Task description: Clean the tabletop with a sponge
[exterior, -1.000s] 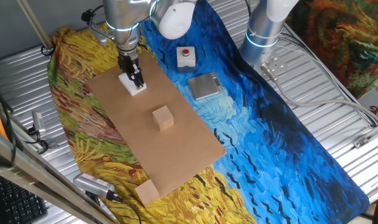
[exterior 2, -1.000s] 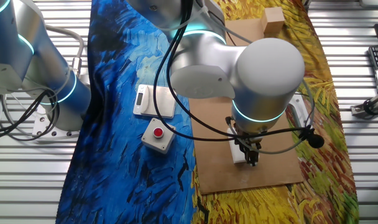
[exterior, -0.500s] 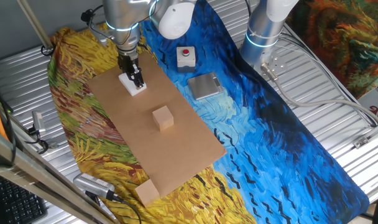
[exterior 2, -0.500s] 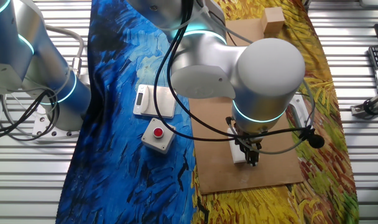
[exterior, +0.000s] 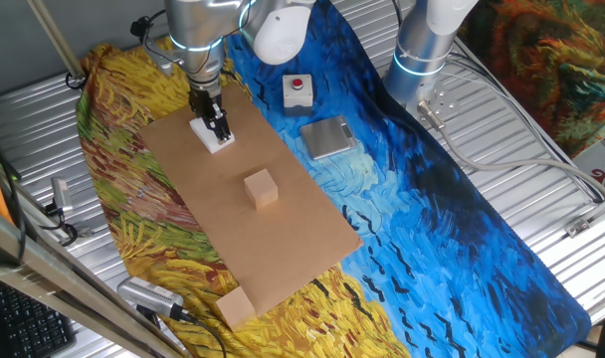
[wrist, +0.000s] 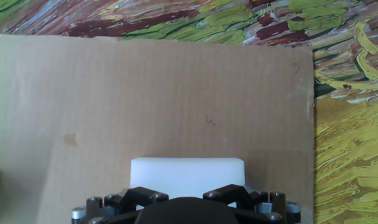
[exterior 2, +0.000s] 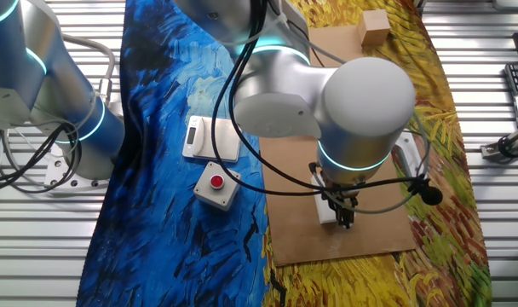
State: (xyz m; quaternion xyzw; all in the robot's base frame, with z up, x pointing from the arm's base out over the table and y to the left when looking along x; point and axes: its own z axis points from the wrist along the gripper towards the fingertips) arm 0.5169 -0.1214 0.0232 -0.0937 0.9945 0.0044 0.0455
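Note:
The tabletop is a light-brown cardboard board [exterior: 293,234] lying on a blue-and-yellow painted cloth; it also shows in the other fixed view [exterior 2: 361,243] and the hand view [wrist: 176,93]. The sponge [exterior: 220,142] is a small white foam block resting on the board near its far end, also seen in the other fixed view [exterior 2: 328,211] and the hand view [wrist: 188,169]. My gripper [exterior: 214,126] points down and is shut on the sponge, one finger on each side [wrist: 188,194]. It hangs under the big silver arm joint [exterior 2: 342,215].
A tan wooden cube [exterior: 262,188] stands mid-board. A second tan block [exterior: 235,307] [exterior 2: 375,26] sits at the board's near end. A white box with a red button [exterior: 299,90] [exterior 2: 216,185] and a grey flat device [exterior: 327,137] lie on the blue cloth. A second arm's base [exterior: 422,50] stands behind.

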